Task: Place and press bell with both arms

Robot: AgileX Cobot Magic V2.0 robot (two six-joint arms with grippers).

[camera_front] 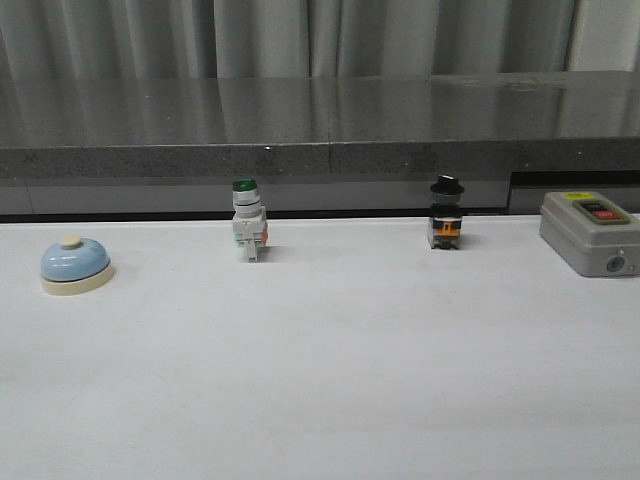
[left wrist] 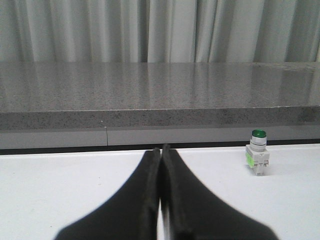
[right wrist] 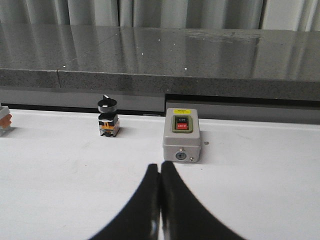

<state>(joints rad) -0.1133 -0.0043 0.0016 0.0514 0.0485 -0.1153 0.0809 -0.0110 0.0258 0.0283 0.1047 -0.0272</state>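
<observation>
Bell (camera_front: 75, 265) sits untouched at left edge of front view, both grippers (left wrist: 160, 150) (right wrist: 160, 166) closed and empty; risk: reaching without opening first could knock it aside.

Along the back edge of the bench (camera_front: 320, 400) stand the green-capped switch (camera_front: 248, 220), the black-capped switch (camera_front: 446, 213) and, far right, a grey box (camera_front: 590, 233), with gaps between them. The bell (camera_front: 75, 265) sits far left. The near bench is open.
</observation>
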